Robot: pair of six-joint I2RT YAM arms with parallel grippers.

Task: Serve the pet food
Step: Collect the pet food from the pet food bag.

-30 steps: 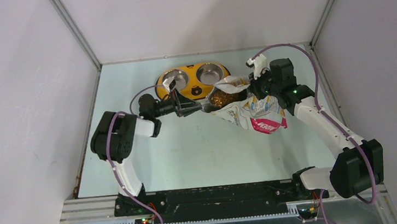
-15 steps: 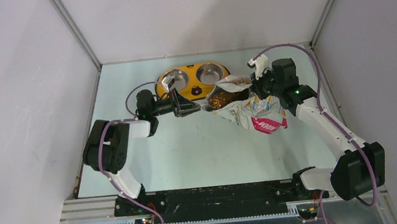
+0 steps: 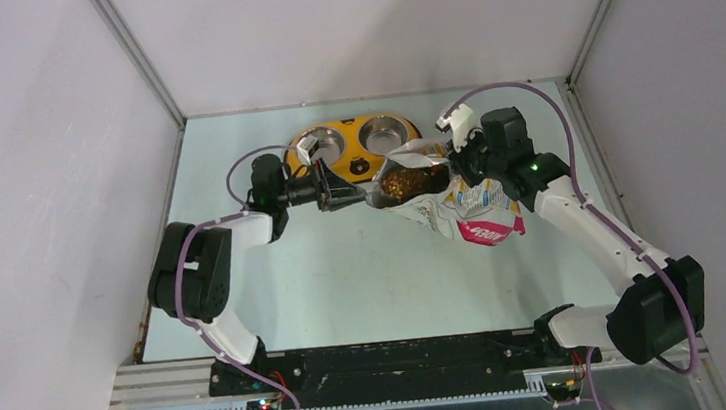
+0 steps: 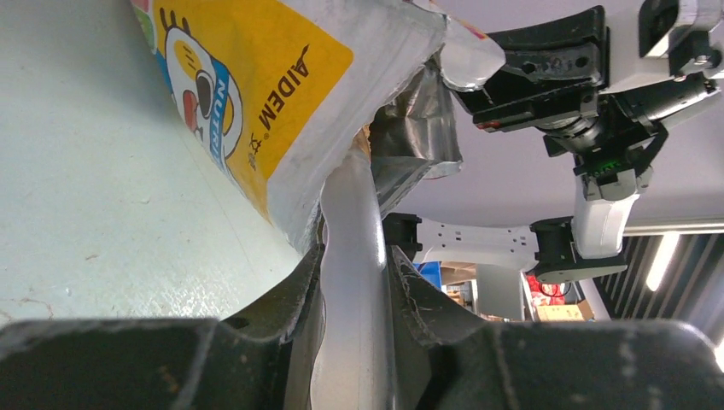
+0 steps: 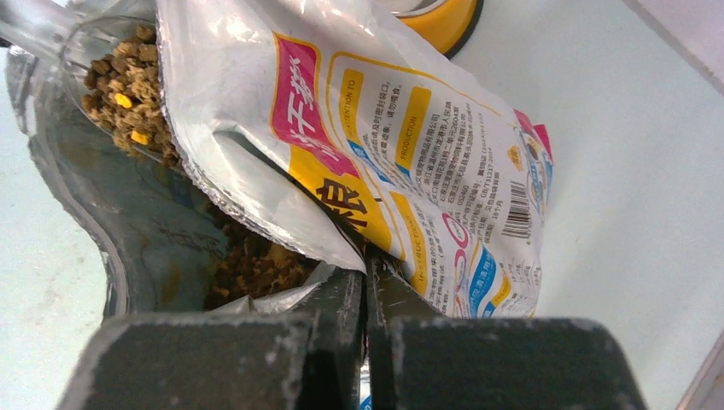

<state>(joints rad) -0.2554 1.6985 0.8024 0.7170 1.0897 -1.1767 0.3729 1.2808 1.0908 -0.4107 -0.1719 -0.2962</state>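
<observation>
The left gripper is clamped on the handle of a clear plastic scoop, its 2 fingers pressed against either side; the scoop's far end reaches into the open mouth of the foil bag. The right gripper is closed tight on the upper edge of that mouth, pinching the foil between its 2 fingers. The pet food sits inside the bag, brown pellets with a few yellow ones, some heaped at the scoop's cup and more deeper in. The bag is held up by its mouth just beside the yellow double bowl, its pink base towards the arms.
</observation>
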